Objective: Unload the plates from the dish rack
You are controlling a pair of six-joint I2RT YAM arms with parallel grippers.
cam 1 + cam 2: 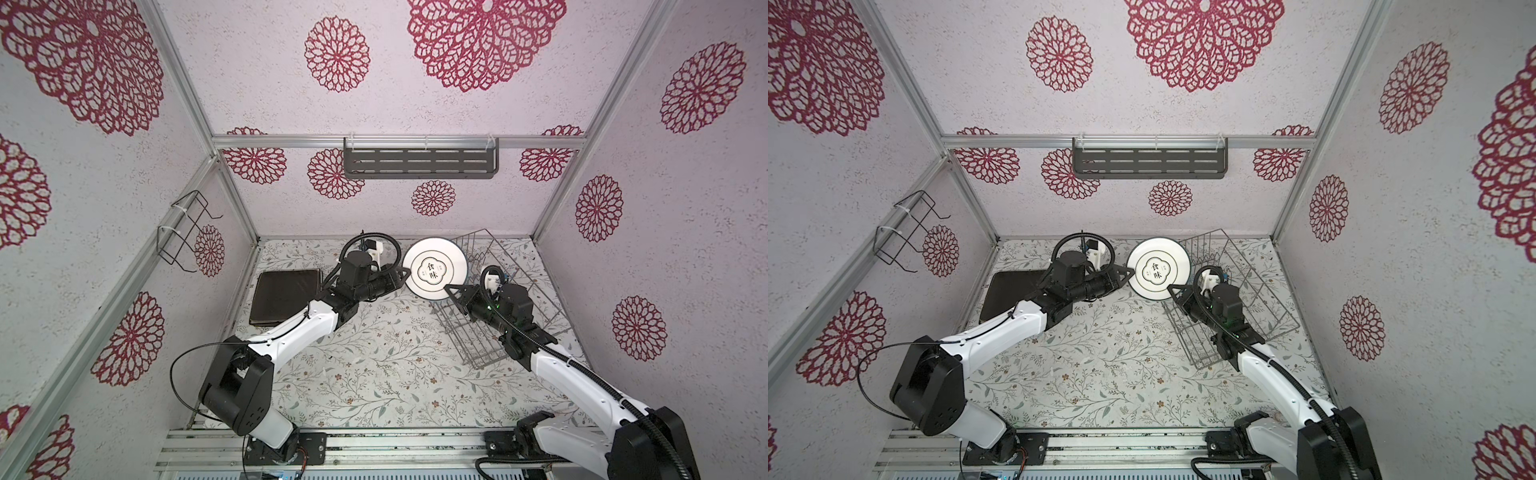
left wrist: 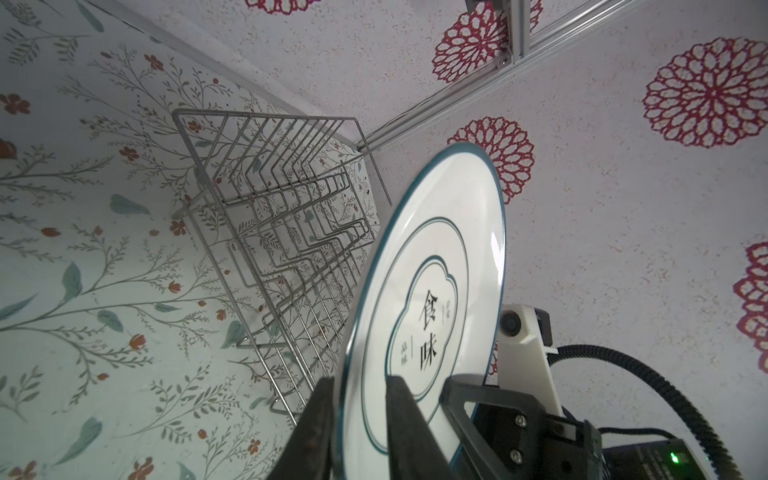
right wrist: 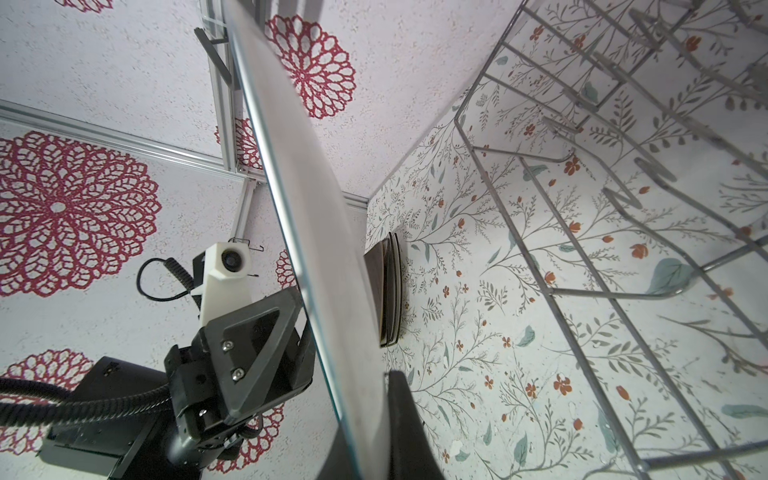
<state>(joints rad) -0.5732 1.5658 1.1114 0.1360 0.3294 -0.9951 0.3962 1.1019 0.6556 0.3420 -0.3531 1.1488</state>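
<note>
A round white plate (image 1: 434, 270) (image 1: 1158, 269) with a dark rim and black characters hangs upright in the air at the table's back middle, held by my right gripper alone. My left gripper (image 1: 405, 272) (image 2: 361, 380) is closing on its left rim, one finger on each face. Shut on the lower right rim is my right gripper (image 1: 449, 289) (image 3: 370, 399); one finger is hidden behind the plate (image 3: 316, 249). Under the right arm, the silver wire dish rack (image 1: 478, 365) (image 2: 266, 174) holds no plates. A stack of square plates (image 1: 286, 297) (image 3: 386, 291), black on top, lies flat at the table's left.
A dark grey slotted shelf (image 1: 419, 162) hangs on the back wall above the plate. A small black wire holder (image 1: 183, 232) is fixed to the left wall. The walls close in on three sides. The floral table (image 1: 374, 374) lies bare in front.
</note>
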